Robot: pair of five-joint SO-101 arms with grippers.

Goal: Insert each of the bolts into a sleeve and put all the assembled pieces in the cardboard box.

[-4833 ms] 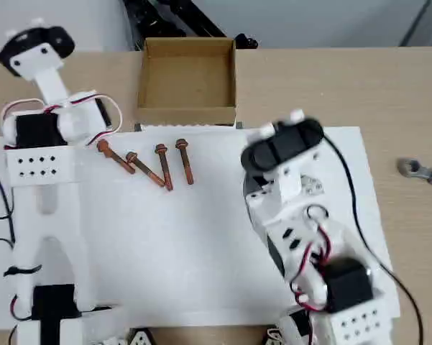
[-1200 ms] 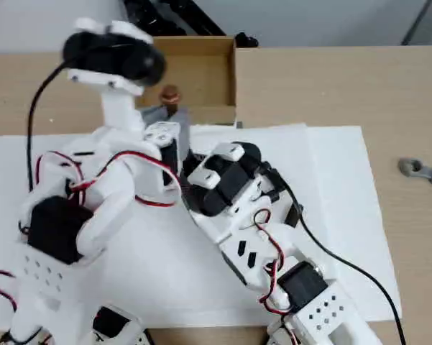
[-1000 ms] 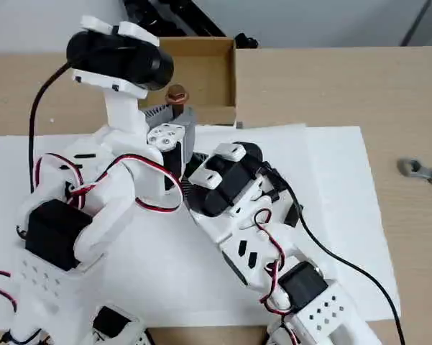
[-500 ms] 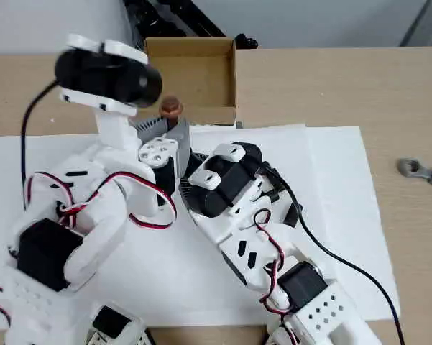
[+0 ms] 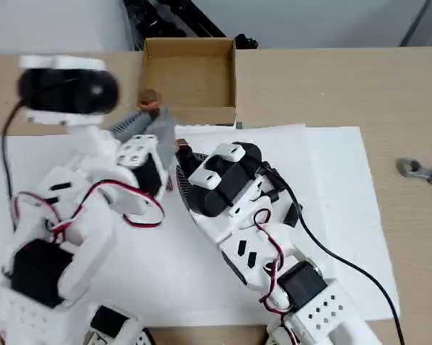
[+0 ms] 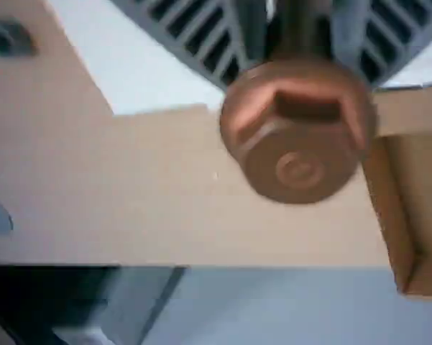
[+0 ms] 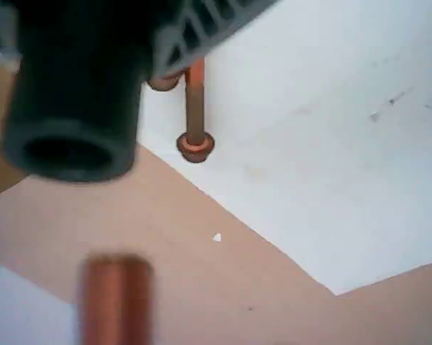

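From above, the open cardboard box (image 5: 187, 115) sits at the far side of the table (image 5: 309, 86), just beyond the far edge of a white sheet (image 5: 331, 187). The left gripper (image 5: 145, 121) hangs just near and left of the box's near left corner. It is clamped on a bolt (image 5: 149, 99), whose copper head points toward the far side. The right gripper (image 5: 181, 164) is close on its right, over the sheet and near the box's near wall. The head of a loose bolt (image 5: 181, 147) shows at its tip. A small metal tool (image 5: 417, 169) lies well apart on the right of the table.

In the left wrist view, the bolt's flanged hexagon head faces the camera. Its shaft is pinched between two gray ribbed fingers (image 6: 194, 29). Beyond it are bare table, an edge of the white sheet and a corner of the box.

In the right wrist view, the right gripper grips a black sleeve (image 7: 72, 100) against a gray ribbed finger (image 7: 201, 29), and the sleeve's hollow end faces the camera. The loose bolt lies flat on the sheet just beside the sleeve, with its head at the sheet's edge. Part of another copper head (image 7: 162, 83) peeks out next to it, under the finger. A blurred copper shaft (image 7: 118, 298) stands over the bare table, apart from the sleeve. I cannot tell which bolt it belongs to.
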